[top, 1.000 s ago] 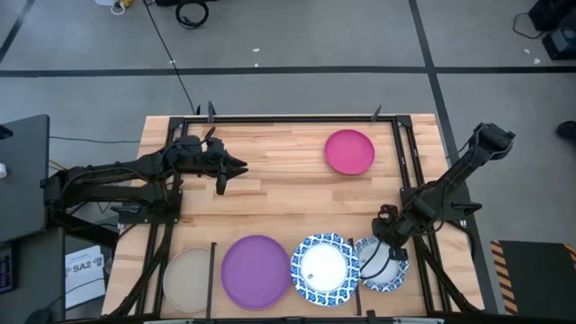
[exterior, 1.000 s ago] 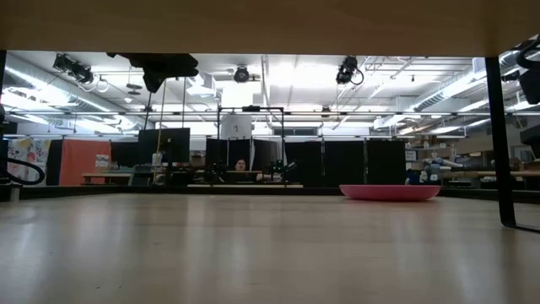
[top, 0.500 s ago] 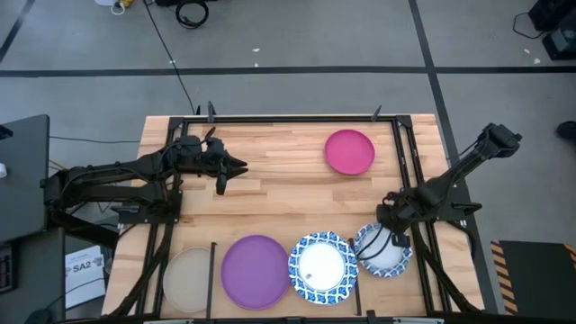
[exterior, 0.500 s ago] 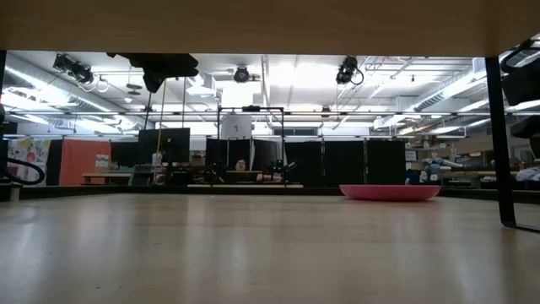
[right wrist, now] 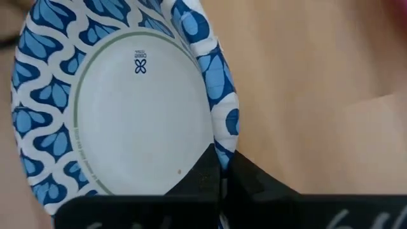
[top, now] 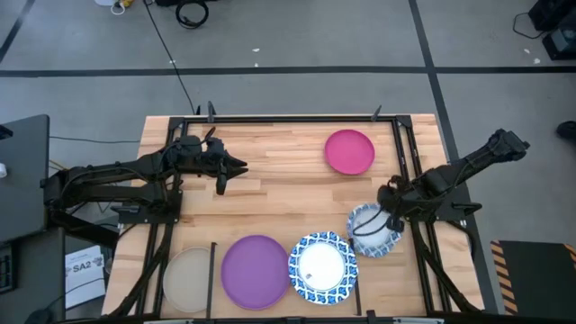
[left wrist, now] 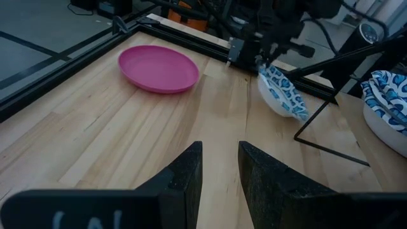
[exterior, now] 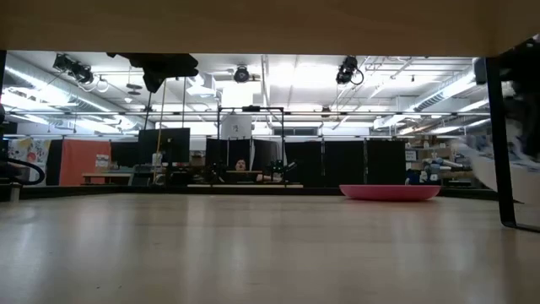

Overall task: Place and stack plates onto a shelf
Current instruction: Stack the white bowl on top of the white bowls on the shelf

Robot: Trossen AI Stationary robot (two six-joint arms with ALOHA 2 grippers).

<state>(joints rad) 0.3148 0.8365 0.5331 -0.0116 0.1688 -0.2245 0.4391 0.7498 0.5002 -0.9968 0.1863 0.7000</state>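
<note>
A blue-rimmed plate [top: 372,229] is up off the wood, tilted, pinched by its rim in the right gripper [top: 391,216], fingers clamped tight on the edge. The right wrist view shows it close: the plate's [right wrist: 121,108] white upper face with its printed mark, the two dark fingertips [right wrist: 213,172] meeting on the blue pattern. From the left wrist view the same plate [left wrist: 283,92] hangs slanted beside the thin black bars of the shelf [left wrist: 331,130].

Along the near edge, three more lie flat in a row: a second blue plate [top: 322,267] just beside the held one, then the purple plate [top: 256,271], then the beige plate [top: 187,278] at the far left, black bars between bays. The magenta plate [top: 349,151] sits alone toward the far right of the table [top: 288,193], well apart from the rest; the low view catches it [exterior: 390,192] as a pink sliver on the wood.

The left gripper [top: 236,168] waits over the table's far left, fingers [left wrist: 181,178] slightly apart, holding nothing.
</note>
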